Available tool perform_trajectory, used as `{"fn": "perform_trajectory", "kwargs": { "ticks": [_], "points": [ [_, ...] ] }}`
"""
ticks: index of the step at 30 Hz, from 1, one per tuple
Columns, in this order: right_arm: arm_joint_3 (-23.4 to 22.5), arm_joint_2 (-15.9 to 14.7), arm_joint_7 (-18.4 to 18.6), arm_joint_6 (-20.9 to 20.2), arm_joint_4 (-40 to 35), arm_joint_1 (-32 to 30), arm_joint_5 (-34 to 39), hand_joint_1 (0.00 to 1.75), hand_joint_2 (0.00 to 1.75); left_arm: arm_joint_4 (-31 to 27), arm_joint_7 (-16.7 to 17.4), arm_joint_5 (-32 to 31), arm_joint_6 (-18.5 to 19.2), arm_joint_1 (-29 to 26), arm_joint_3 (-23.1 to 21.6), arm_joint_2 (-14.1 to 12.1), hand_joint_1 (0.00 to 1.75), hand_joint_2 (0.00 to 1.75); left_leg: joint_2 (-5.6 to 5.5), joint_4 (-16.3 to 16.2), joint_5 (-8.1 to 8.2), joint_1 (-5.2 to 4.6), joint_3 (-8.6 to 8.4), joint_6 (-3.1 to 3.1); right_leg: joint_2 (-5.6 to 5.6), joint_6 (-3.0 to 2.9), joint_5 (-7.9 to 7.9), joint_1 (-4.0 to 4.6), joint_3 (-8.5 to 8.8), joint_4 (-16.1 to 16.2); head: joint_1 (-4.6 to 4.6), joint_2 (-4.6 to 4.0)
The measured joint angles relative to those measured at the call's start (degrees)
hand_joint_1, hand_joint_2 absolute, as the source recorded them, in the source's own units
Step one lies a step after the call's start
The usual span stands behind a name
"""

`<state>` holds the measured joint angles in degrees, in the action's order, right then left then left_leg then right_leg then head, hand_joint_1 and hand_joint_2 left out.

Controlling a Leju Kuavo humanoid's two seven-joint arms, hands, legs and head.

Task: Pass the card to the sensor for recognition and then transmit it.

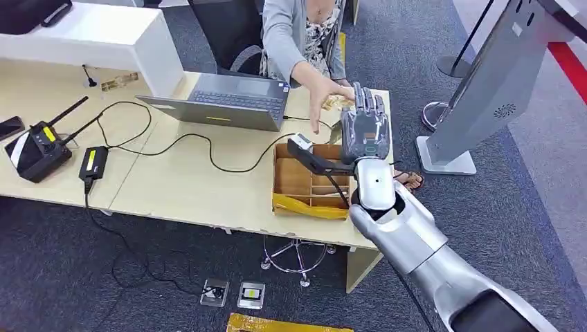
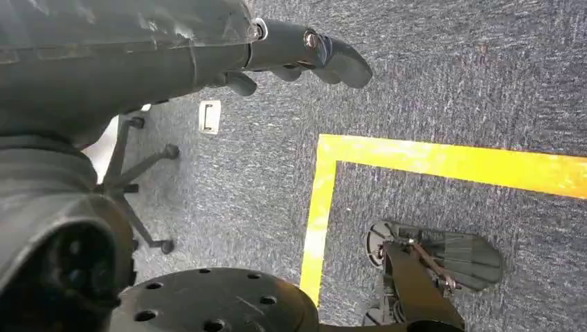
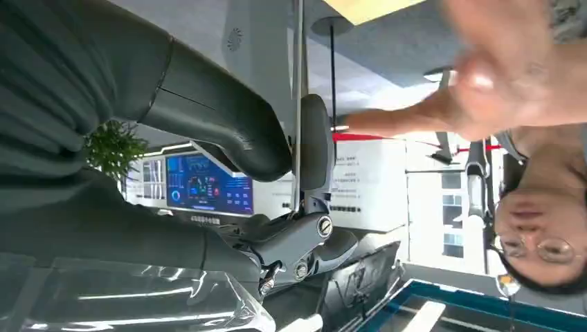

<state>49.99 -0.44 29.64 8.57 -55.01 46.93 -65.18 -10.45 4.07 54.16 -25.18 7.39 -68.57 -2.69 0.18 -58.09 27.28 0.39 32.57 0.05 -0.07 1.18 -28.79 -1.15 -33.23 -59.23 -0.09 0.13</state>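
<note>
1. Card (image 3: 299, 83), a thin flat plate seen edge-on in the right wrist view, was pinched between the thick grey thumb and a darker one of the fingers (image 3: 315, 145) of the right hand (image 3: 208, 138); its colour could not be told.
2. In the head view the right hand (image 1: 365, 128) was raised above the far right end of the pale wooden counter (image 1: 173, 187), with the fingers pointed upward and the card held up over the counter.
3. A person's bare hand (image 1: 320, 97) was stretched out from across the counter and was seen just beside the raised right hand; whether the two touched could not be told.
4. A black camera with a white head (image 1: 301, 145) was mounted on the right wrist, above a brown cardboard box with inner compartments and yellow tape (image 1: 308, 187), below and just beside the right hand.
5. A grey open laptop (image 1: 228, 100) was set on the counter near the box, with a black cable run in front of it.
6. A tall white kiosk stand (image 1: 484, 90) was placed on the dark carpet to the right of the counter.
7. The left hand (image 2: 304, 52) was hung over the grey carpet near a yellow taped line (image 2: 429, 159); nothing was held in it, and its fingers were extended.
</note>
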Motion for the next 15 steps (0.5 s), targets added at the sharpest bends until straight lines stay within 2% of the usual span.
{"fn": "perform_trajectory", "kwargs": {
  "ticks": [15],
  "points": [
    [0.0,1.4,0.1,0.8,4.9,1.1,-0.5,1.75,1.75,0.0,-0.5,0.0,0.5,0.0,0.0,0.0,0.0,0.0,-0.04,0.0,0.0,0.0,0.02,0.0,-0.06,0.0,0.0,0.0,0.0,0.0,0.0,0.0]
  ]
}}
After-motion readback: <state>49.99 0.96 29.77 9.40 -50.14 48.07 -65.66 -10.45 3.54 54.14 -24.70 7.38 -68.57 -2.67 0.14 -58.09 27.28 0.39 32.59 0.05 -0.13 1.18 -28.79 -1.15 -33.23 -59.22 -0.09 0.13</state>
